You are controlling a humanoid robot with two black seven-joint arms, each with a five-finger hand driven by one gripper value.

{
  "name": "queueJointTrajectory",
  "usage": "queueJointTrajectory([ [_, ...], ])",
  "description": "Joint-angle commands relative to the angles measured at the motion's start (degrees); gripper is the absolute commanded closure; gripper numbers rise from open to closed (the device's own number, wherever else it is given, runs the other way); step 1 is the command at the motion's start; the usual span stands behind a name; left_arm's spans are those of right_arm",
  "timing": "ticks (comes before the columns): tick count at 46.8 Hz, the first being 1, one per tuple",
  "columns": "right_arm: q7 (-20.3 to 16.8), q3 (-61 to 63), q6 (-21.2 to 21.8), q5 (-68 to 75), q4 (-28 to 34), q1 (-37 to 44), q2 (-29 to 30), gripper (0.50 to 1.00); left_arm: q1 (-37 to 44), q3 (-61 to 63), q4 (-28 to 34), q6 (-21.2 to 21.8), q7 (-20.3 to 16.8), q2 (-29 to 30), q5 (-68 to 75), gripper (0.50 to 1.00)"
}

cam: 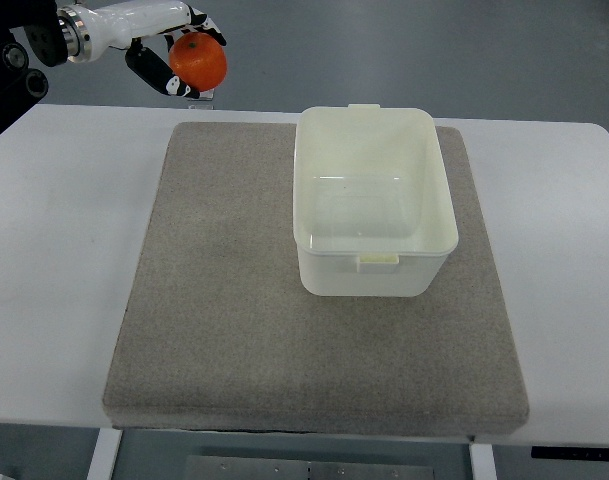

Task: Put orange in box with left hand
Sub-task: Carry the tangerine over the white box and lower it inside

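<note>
**Orange held above the table's far left edge**

Over the far left edge of the table (64, 260), in the top view, the left hand (174, 55) grasps the orange (199, 62). Its arm, white with a metal wrist ring, comes in from the picture's upper left corner. Dark fingers (149, 68) curl under and around the fruit's left side, and another fingertip shows at its top right. Most of the orange's round surface is open to view, bright and glossy, with a small dark stem spot on top. It appears raised rather than resting on the table, beyond the far left corner of the mat (234, 330).

That grey mat covers the middle of the white table, its edges roughly square with the table's edges, its far edge close to the table's far edge. On the mat's far right part sits the box (324, 275), a pale translucent tub with rounded corners, open at the top, with a small tab on its near rim and another on its far rim. Nothing can be seen inside it. Orange and box are well apart, the fruit lying to the box's far left.

Dark machine parts show at the far left corner of the picture, beside the arm.
</note>
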Motion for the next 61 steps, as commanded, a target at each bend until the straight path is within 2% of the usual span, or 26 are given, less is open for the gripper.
queueJointTrajectory([
  [1,0.0,0.0,-0.1,0.0,0.0,0.0,0.0,0.574,-1.0,-0.1,-3.4,-1.9,0.1,0.0,0.0,1.000],
  [9,0.0,0.0,0.0,0.0,0.0,0.0,0.0,0.574,-1.8,-0.1,-12.0,-3.2,0.2,-0.4,0.4,1.000],
  [16,0.0,0.0,0.0,0.0,0.0,0.0,0.0,0.574,-2.3,0.4,-15.6,-3.7,0.3,-3.2,0.9,1.000],
  [35,0.0,0.0,-0.1,0.0,0.0,0.0,0.0,0.574,-0.2,4.0,-13.6,-3.0,1.3,-14.7,9.4,1.000],
  [56,0.0,0.0,0.0,0.0,0.0,0.0,0.0,0.574,4.8,4.0,-10.2,-2.4,1.5,-21.0,19.3,1.000],
  [59,0.0,0.0,-0.1,0.0,0.0,0.0,0.0,0.574,4.9,4.0,-10.2,-1.9,1.5,-21.0,19.4,0.975],
  [61,0.0,0.0,-0.1,0.0,0.0,0.0,0.0,0.574,5.0,4.0,-10.2,-1.7,1.5,-21.0,19.4,0.916],
])
